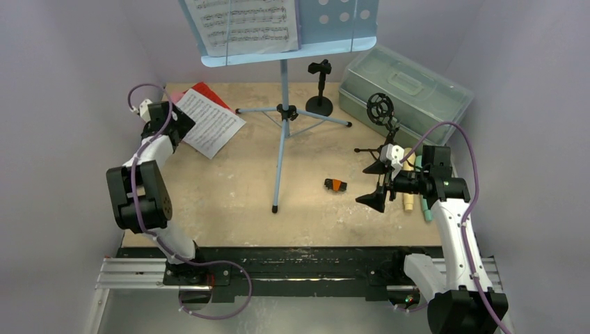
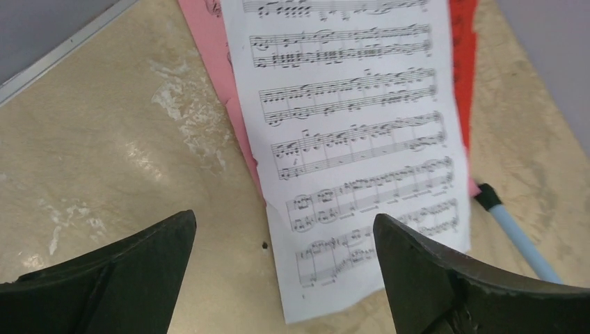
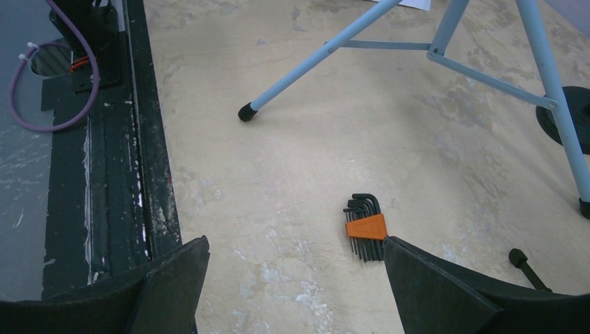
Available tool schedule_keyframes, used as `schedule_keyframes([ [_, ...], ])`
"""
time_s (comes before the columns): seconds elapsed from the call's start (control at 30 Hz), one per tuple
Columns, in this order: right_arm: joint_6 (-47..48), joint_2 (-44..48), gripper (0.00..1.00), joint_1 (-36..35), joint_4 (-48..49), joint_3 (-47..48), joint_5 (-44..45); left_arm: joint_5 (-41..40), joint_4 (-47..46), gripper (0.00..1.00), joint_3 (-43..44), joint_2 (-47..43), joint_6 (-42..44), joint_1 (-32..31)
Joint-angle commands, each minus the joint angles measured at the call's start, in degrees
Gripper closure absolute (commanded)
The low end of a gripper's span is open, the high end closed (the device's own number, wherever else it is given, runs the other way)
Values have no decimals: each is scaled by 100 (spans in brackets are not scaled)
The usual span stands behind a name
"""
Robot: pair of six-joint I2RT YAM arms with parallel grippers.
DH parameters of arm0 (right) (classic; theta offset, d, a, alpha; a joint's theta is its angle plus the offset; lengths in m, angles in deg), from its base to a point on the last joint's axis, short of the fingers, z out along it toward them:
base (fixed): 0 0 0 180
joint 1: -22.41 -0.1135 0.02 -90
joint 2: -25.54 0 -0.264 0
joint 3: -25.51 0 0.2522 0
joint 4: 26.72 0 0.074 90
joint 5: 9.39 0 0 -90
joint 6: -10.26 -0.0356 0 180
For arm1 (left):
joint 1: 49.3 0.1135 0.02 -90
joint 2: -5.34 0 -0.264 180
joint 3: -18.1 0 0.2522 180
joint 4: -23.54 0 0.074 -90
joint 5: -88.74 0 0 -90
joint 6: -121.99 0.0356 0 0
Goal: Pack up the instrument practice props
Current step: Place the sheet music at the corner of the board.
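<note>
- Pale-blue sheet-music rack (image 1: pixel 334 35) stands on its tripod legs mid-table, with a printed score (image 1: pixel 243 24) propped on its desk.
- Translucent case (image 1: pixel 407 87) sits at the far right corner, lid on.
- Left gripper (image 2: pixel 285 219), fingers spread and empty, hovers over a loose white page (image 2: pixel 348 139) that lies on a red page (image 2: pixel 463 62) at far left.
- Right gripper (image 3: pixel 296 240), likewise spread and empty, hangs above the table near a hex-key set (image 3: pixel 365 228).
- Upright mic holder (image 1: pixel 320 87) stands beside the case; a ring-topped mic holder (image 1: pixel 380 108) is just beyond the right gripper.
- Cream recorder (image 1: pixel 409 195) and teal recorder (image 1: pixel 426 209) lie side by side by the right wrist, partly hidden.
</note>
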Motion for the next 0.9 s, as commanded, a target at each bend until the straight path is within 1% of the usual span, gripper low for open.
schedule_keyframes([
  [0.0,111,59,1,19,-22,7,-108,550,-218,0,-475,-948,-52,138],
  [0.2,111,77,1,19,-25,-1,-130,1845,-865,0,-1315,-2032,-43,234],
  [0.3,111,84,1,14,-25,-2,-149,2480,-1060,0,-1680,-2520,-7,236],
  [0.47,111,69,1,19,-25,2,-159,3241,-1179,0,-2093,-3227,108,236],
  [0.57,111,55,1,18,-25,-2,-159,3613,-1013,1,-2112,-3584,293,228],
  [0.63,112,46,1,19,-25,6,-161,3772,-744,2,-1978,-3822,553,223],
  [0.73,120,26,1,19,-17,6,-176,3675,-222,2,-1742,-4174,835,219],
  [0.87,120,-1,1,18,-19,7,-177,3705,75,3,-1412,-4341,863,210],
])
